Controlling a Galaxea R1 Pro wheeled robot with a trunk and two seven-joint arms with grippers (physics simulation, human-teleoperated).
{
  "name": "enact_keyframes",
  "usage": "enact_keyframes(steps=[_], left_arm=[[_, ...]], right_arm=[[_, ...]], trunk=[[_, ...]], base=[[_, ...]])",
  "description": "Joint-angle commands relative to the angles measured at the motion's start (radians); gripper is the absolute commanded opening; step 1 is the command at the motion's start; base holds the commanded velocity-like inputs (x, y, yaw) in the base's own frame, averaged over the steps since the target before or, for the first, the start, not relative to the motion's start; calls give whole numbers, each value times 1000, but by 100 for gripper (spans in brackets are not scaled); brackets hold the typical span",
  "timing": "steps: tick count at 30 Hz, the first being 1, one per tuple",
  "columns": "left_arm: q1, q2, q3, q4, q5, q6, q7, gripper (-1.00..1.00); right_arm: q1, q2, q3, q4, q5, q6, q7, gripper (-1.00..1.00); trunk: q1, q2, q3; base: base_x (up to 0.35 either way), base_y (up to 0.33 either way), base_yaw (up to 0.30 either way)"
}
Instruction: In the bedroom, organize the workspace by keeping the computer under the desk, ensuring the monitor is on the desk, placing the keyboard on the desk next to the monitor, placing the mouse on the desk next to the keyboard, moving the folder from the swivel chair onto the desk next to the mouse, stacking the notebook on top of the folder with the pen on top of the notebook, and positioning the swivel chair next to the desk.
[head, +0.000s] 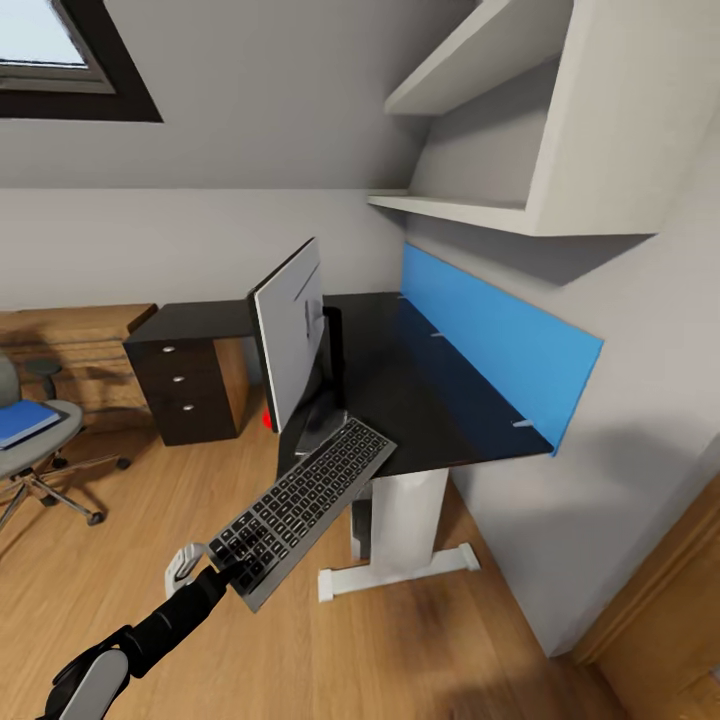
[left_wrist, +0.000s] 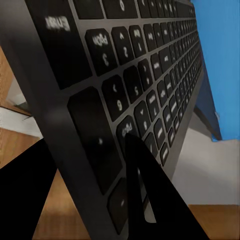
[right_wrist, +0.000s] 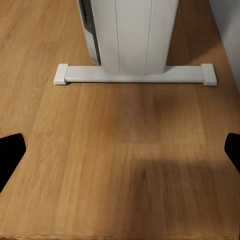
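Folder (head: 22, 422) waits on the swivel chair (head: 40, 440) at nine o'clock, unmoved. Monitor (head: 292, 335) stands at the desk (head: 440, 400) surface's near edge. Left gripper (head: 222, 572), arm reaching from seven o'clock, has its jaws clamped on the keyboard (head: 305, 500), whose far end overlaps the surface's edge. Right jaws hang apart over floor.
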Motion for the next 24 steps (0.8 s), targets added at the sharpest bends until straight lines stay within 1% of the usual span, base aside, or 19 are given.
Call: enact_keyframes(steps=[1,12,24], left_arm=[[-1,0,2,0,11,9,-1,-100],[-1,0,2,1,12,11,-2,-100],[-1,0,1,1,11,11,-2,-100]], right_arm=[[-1,0,-2,2,3,-4,1,100],[-1,-3,-4,2,2,-6,3,100],[-1,0,-5,2,-5,-2,-2,100]], trunk=[[-1,-1,-1],[-1,-1,-1],[-1,-1,-1]], base=[[-274,0,0],[-263,0,0],[-145,0,0]])
